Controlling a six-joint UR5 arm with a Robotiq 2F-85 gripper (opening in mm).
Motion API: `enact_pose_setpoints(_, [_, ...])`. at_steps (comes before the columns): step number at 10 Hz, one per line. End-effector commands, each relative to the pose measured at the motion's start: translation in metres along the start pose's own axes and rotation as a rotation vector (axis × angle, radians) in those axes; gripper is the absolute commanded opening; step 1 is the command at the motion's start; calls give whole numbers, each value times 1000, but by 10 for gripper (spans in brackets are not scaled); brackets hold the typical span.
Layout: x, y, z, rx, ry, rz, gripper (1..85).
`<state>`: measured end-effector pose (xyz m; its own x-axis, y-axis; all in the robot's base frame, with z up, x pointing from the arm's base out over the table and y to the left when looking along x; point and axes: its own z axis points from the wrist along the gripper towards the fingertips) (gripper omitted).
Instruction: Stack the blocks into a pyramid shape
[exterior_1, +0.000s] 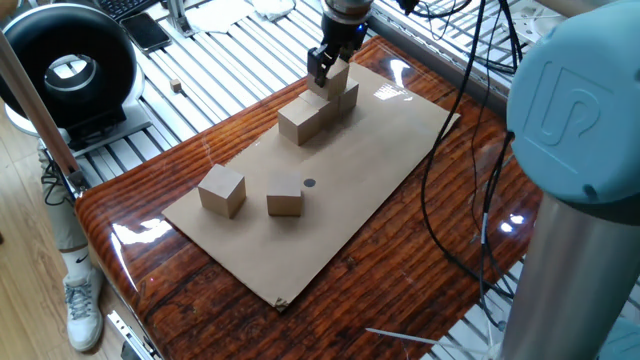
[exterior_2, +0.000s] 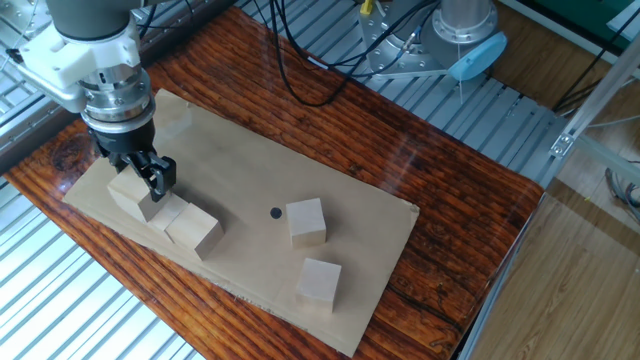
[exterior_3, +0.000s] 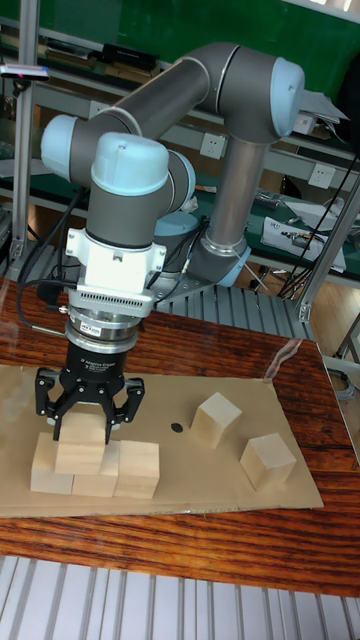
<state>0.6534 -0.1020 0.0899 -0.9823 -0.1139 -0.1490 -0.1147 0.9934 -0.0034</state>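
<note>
The claw (exterior_3: 87, 428) is positioned over the row of three blocks (exterior_3: 95, 472) and grasps a fourth block (exterior_3: 84, 450) between its two fingers (exterior_3: 117, 418). In the tall fixed view, this held block sits on top of the row, over the seam between the left and middle blocks, with its underside touching or just above them; contact cannot be confirmed. The row lies directly below the claw, near one end of the cardboard sheet (exterior_2: 330, 195) that covers the wooden table (exterior_2: 470, 210). Two loose blocks lie well apart from the claw toward the other end of the sheet: one block (exterior_2: 306, 221) nearer the claw and another block (exterior_2: 319, 283) farther away, close to the sheet's edge. A small black dot (exterior_2: 276, 212) is on the sheet between the claw and the nearer loose block.
</note>
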Motion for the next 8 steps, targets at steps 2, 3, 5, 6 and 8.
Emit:
enact_pose_setpoints(2, [0,3,-1,-16,0,-31,613])
enact_pose_setpoints(3, [-1,3,-1,-16,-3,-37,650])
enact_pose_setpoints(5, [-2,4,-1,-18,-8,-50,727])
enact_pose_setpoints(6, [-2,3,-1,-15,-8,-52,740])
enact_pose_setpoints(8, [-2,5,-1,-24,-8,-61,783])
